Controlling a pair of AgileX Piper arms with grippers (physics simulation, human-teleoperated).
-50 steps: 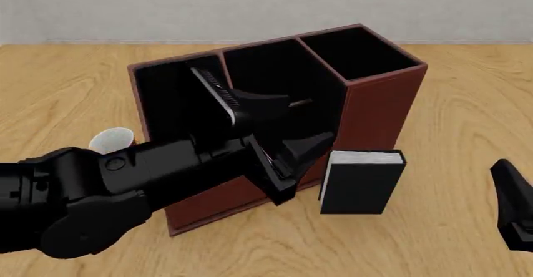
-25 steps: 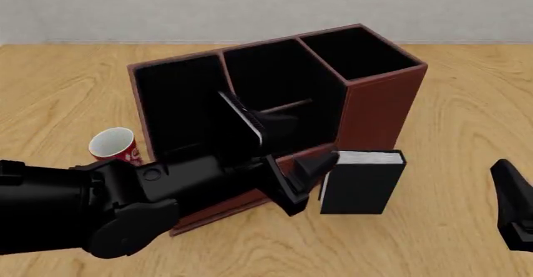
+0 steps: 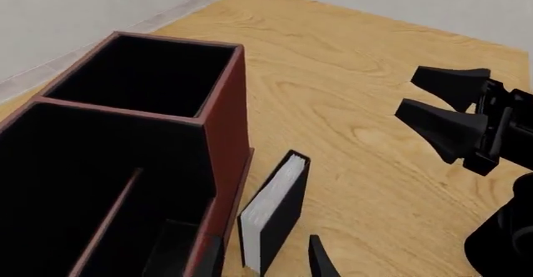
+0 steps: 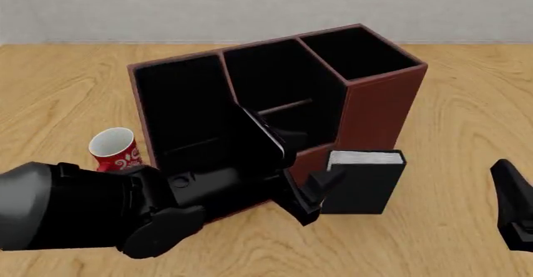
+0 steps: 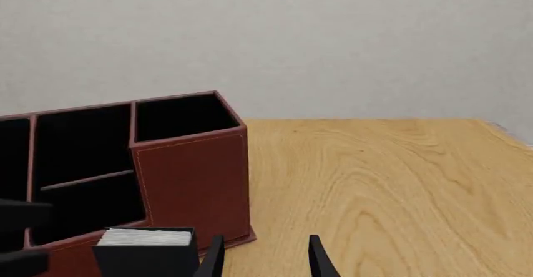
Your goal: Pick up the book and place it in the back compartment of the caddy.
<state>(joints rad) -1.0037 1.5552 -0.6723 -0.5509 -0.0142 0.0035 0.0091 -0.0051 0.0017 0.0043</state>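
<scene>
So far we have nothing in hand: the book (image 4: 362, 182) stands upright on the table (image 4: 450, 102), page block up, just beside the near wall of the caddy (image 4: 379, 111) toward its right end, and outside every bay. The back compartment (image 4: 279, 87), the centre bay with the low partition across it, shows only black lining, so the placing is not yet done.

Our left gripper (image 4: 291, 165) sits low at the caddy's near side, just left of the book. Its fingers are spread apart, one finger (image 4: 321, 180) at the book's left edge and the other up over the caddy's low front wall. In the left wrist view the book (image 3: 275, 211) lies between the two fingertips, but we cannot tell whether either one touches it. Nothing is clamped.

Our right gripper (image 4: 515, 205) hangs near the right edge of the scene, well apart from the book, fingers apart and empty. A red-and-white mug (image 4: 115, 151) stands left of the caddy and plays no part.

By our reckoning the task is at its start. Left to do are the grasp, the lift above the caddy's wall, the carry over the centre bay and the lowering in.
</scene>
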